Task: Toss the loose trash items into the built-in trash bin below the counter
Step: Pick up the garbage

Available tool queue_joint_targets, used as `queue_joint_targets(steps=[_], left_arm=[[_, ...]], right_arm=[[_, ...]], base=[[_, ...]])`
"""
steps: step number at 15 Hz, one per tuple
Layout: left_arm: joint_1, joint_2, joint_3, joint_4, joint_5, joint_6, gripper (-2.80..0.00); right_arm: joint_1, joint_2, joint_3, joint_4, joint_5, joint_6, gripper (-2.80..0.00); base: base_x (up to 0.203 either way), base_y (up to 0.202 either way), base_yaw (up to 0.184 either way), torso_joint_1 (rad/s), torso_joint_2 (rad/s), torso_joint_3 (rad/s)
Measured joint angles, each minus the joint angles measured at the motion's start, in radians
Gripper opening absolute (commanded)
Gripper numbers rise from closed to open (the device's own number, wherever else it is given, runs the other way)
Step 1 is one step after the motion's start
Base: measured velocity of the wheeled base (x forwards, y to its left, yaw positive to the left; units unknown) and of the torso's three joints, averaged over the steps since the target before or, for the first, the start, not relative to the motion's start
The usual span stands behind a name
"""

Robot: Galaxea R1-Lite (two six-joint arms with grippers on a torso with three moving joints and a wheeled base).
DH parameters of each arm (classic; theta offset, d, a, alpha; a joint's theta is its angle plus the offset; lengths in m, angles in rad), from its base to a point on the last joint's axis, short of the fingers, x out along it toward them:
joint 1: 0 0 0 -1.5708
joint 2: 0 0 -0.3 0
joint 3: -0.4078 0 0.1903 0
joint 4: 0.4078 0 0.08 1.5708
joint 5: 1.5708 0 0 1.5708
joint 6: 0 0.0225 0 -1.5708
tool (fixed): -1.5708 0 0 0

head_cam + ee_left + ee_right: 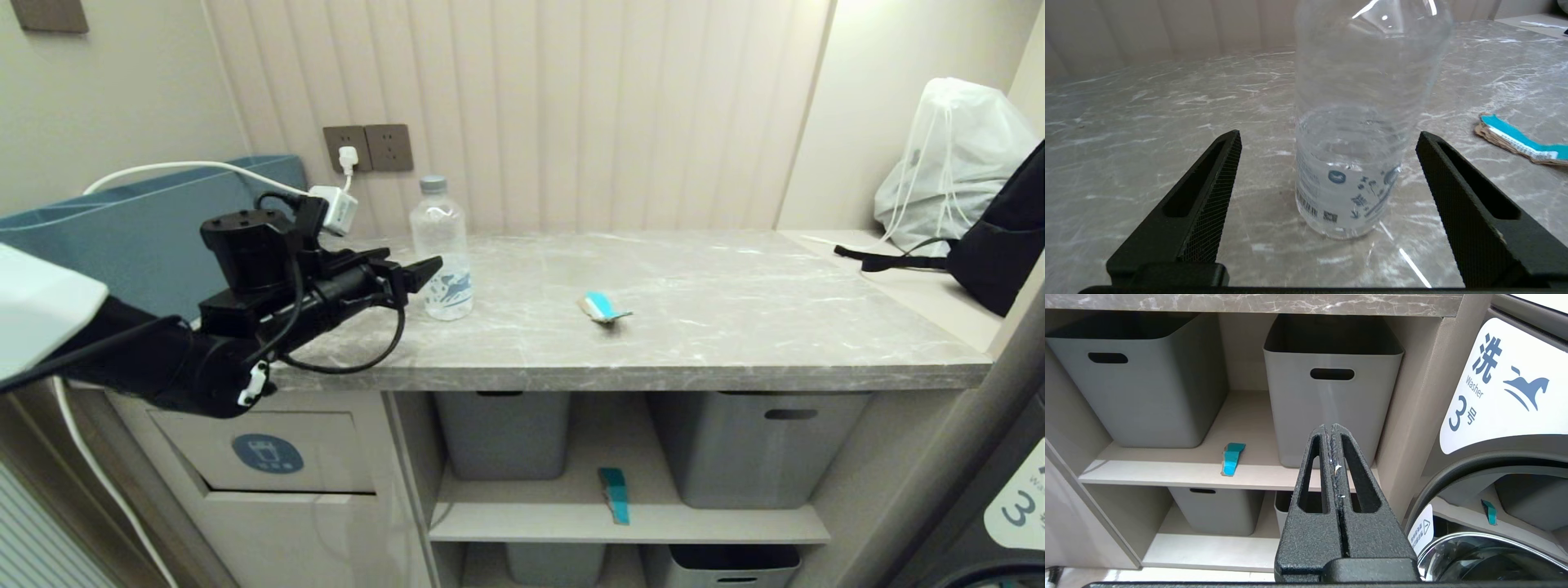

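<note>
Bottle (1359,163) upright, cap cropped at wrist | left end effector (1327,139) spread, not touching | right end effector (1333,435) closed, empty

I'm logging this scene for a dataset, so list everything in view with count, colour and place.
water bottle: 1, clear, upright at counter's left
wrappers: 2, teal-blue; one on counter, one on shelf
counter: 1, grey marble
trash bin flap: 1, beige with blue icon, below counter's left
tubs: 4, grey, on shelves
blue box: 1, left
drawstring bag: 1, white, far right
black bag: 1, beside it
charger: 1, white, near wall sockets
washer: 1, right
left pincer: open, bottle between fingers, untouched
right pincer: shut, parked before shelves
</note>
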Motion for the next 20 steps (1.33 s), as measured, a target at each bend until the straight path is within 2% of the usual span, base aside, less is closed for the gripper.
queue_joint_targets(steps=[11, 16, 17, 20], left_arm=[[-0.041, 0.192, -0.243, -0.020, 0.001, -0.001, 0.00], [-0.036, 0.234, -0.288, -0.021, 0.001, -0.003, 0.00], [-0.035, 0.238, -0.289, -0.020, 0.000, -0.005, -2.80], [-0.033, 0.246, -0.291, -0.020, 0.001, -0.014, -2.80]], right_arm=[[0.000, 0.000, 0.000, 0.000, 0.000, 0.000, -2.80], [0.000, 0.000, 0.000, 0.000, 0.000, 0.001, -2.80], [0.000, 0.000, 0.000, 0.000, 0.000, 0.003, -2.80], [0.000, 0.000, 0.000, 0.001, 0.000, 0.006, -2.80]], base=[[0.000, 0.000, 0.000, 0.000, 0.00, 0.000], [0.000, 0.000, 0.000, 0.000, 0.00, 0.000], [0.000, 0.000, 0.000, 0.000, 0.00, 0.000], [0.000, 0.000, 0.000, 0.000, 0.00, 0.000]])
